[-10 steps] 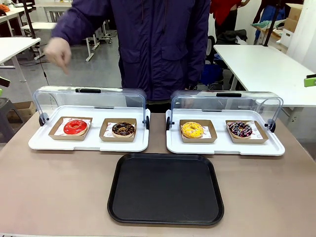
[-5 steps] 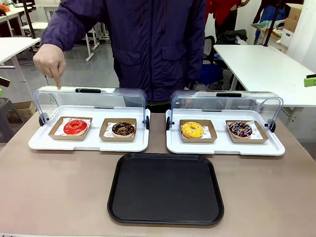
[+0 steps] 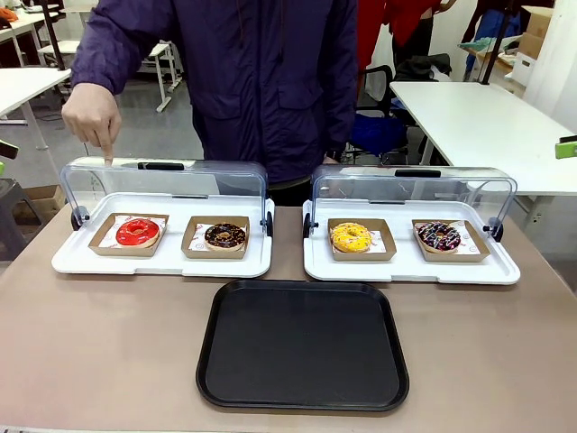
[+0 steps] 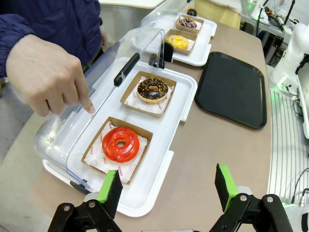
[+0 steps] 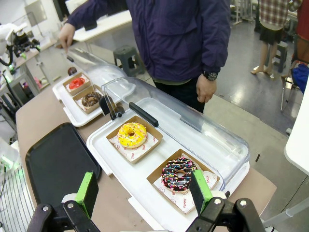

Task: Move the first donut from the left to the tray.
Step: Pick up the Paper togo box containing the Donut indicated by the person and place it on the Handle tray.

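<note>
Plainly not yet moved: find the glossy red-glazed ring donut (image 3: 138, 232) lying on its white paper liner in a small brown cardboard holder, at the left end of the left-hand white plastic tray (image 3: 162, 264), beneath the raised clear domed lid (image 3: 162, 180). Beside it on the same tray, see a chocolate-brown ring donut (image 3: 224, 236) in a like holder. Over on the right-hand white tray (image 3: 410, 271), note a yellow-iced ring donut (image 3: 351, 237) and a dark donut with coloured sprinkles (image 3: 439, 236) (each in a cardboard holder of its own). Nearer the robot, in front of the gap between the two white trays, find the large flat black plastic tray (image 3: 302, 343) with rounded corners and a low raised rim, lying flat on the brown table (image 3: 99, 343), apart from the red donut. At the far side, see a person (image 3: 279, 81) in a dark blue jacket, one hand (image 3: 92, 117) held over the left lid, forefinger pointing down at its top; cannot tell whether touching. In the left wrist view, find the left gripper (image 4: 168, 186) with green-padded fingers spread wide apart and gripping nothing, hanging high out beyond the left end of the left-hand tray, well away from the red donut. In the right wrist view, see the right gripper (image 5: 144, 189) likewise spread wide and empty, high out beyond the right end of the right-hand tray, well away from the sprinkled donut.
</note>
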`<state>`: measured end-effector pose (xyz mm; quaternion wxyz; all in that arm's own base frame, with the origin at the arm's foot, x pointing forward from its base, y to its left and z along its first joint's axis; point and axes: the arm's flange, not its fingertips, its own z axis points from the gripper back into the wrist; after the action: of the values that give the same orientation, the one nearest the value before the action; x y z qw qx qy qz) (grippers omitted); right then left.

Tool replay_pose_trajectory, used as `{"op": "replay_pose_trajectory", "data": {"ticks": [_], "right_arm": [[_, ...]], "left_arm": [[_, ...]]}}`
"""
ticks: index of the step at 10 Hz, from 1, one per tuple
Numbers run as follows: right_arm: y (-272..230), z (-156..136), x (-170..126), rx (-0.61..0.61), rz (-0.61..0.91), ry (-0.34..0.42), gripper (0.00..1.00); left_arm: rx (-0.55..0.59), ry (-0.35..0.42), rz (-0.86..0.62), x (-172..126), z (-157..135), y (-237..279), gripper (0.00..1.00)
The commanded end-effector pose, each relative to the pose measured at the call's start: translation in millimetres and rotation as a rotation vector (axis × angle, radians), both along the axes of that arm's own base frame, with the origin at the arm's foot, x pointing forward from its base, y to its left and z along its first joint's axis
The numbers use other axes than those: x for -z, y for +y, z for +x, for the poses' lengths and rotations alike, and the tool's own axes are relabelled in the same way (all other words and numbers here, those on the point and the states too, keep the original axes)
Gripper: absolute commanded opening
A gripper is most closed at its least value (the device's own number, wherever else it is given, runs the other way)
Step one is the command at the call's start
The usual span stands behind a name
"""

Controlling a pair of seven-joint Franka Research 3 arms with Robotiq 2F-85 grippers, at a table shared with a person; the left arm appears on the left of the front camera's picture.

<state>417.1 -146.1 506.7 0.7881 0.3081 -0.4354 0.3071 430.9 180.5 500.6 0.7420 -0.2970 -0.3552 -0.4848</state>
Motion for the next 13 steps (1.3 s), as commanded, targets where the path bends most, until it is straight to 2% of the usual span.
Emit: {"op": "replay_pose_trajectory", "data": {"ticks": [1,9,11,13], "right_arm": [[1,2,-1,-0.002,0.016,-0.021,1.00],[1,2,-1,-0.002,0.016,-0.021,1.00],[1,2,-1,-0.002,0.016,-0.021,1.00],[1,2,-1,-0.002,0.016,-0.021,1.00]], "left_arm": [[0.005,-0.007,-0.009,0,-1,-1,1.00],[0.000,0.000,0.000,0,0,0,1.00],[0.065,0.052,0.088,-9,19,-21,1.00],[0.133,0.107,0.240,-13,37,-50,1.00]]}}
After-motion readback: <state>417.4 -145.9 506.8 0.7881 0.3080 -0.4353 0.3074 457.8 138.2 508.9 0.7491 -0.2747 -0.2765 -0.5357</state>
